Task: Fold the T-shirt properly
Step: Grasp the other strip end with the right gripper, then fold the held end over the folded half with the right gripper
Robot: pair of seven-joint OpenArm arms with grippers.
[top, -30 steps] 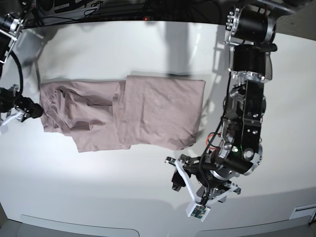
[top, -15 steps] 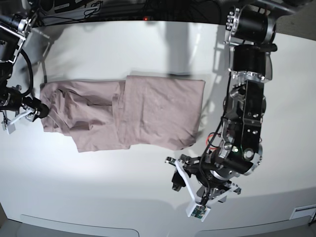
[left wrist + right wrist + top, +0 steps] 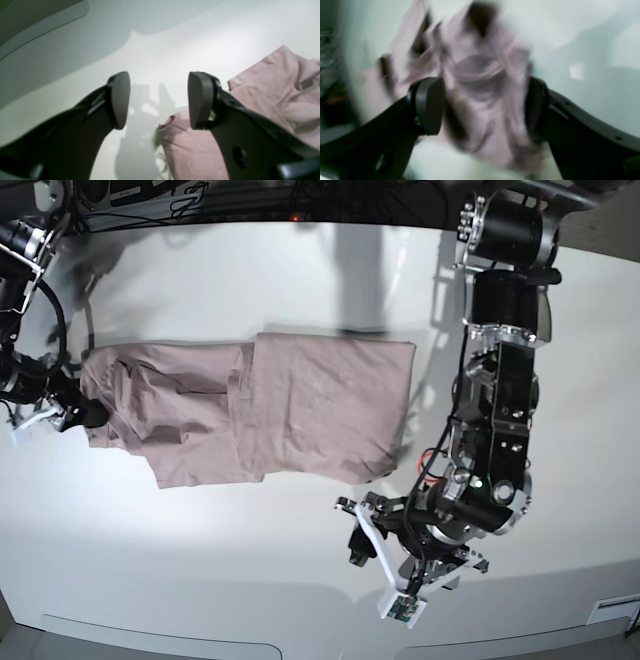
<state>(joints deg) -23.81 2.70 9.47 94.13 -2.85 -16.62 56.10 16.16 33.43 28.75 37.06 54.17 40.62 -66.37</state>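
Observation:
The dusty-pink T-shirt lies on the white table, partly folded, its right half doubled over and its left part wrinkled. My right gripper is at the shirt's left edge. In the blurred right wrist view the right gripper is open, with bunched pink cloth lying between its fingers. My left gripper is open and empty, over bare table just below the shirt's lower right corner. In the left wrist view the left gripper has its fingers wide apart, and the shirt lies to their right and behind.
The white table has its front edge along the bottom of the base view. Dark cables and frame parts run along the far edge. My left arm's column stands right of the shirt.
My right gripper has moved right, from beside the shirt onto its left edge. My left arm and the shirt have not moved.

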